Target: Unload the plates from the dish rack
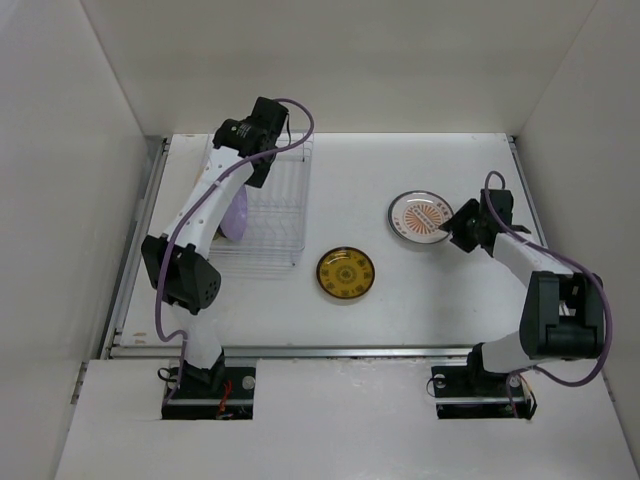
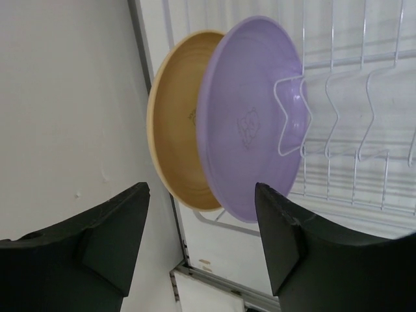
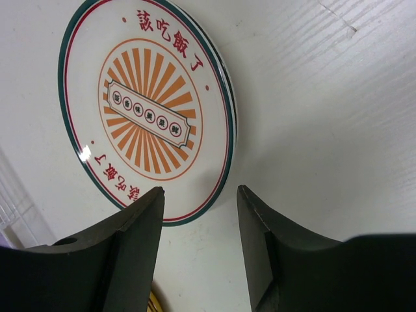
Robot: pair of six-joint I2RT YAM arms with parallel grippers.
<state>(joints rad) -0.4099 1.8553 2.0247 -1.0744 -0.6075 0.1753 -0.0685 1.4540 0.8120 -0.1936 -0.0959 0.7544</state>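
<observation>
Unloading stands partway done: the amber plate [image 1: 346,272] and the sunburst plate [image 1: 420,217] lie flat on the table [image 1: 400,310], well apart. The lavender plate [image 2: 250,117] and the mustard plate [image 2: 175,156] stand on edge at the left end of the rack [image 2: 351,130], close side by side. No other plate can be made out in the rack. The step in hand appears to be the approach to the lavender plate. The left gripper [image 2: 201,234] sits just short of its rim, jaws apart and gripping nothing. The next move calls for one finger to enter the narrow gap between the two plates, the jaws to close on the lavender rim alone, and a lift clear of the slot before any sideways travel. Obstructions noted are a wire prong crossing the lavender plate's far edge, the mustard plate directly behind it, and the wall [image 2: 65,97] near that side. The right gripper [image 3: 200,221] hangs over the sunburst plate's rim, jaws apart and holding nothing. In my judgement that plate is already delivered. The amber plate lies between the rack and that spot, so a free patch must be chosen.
</observation>
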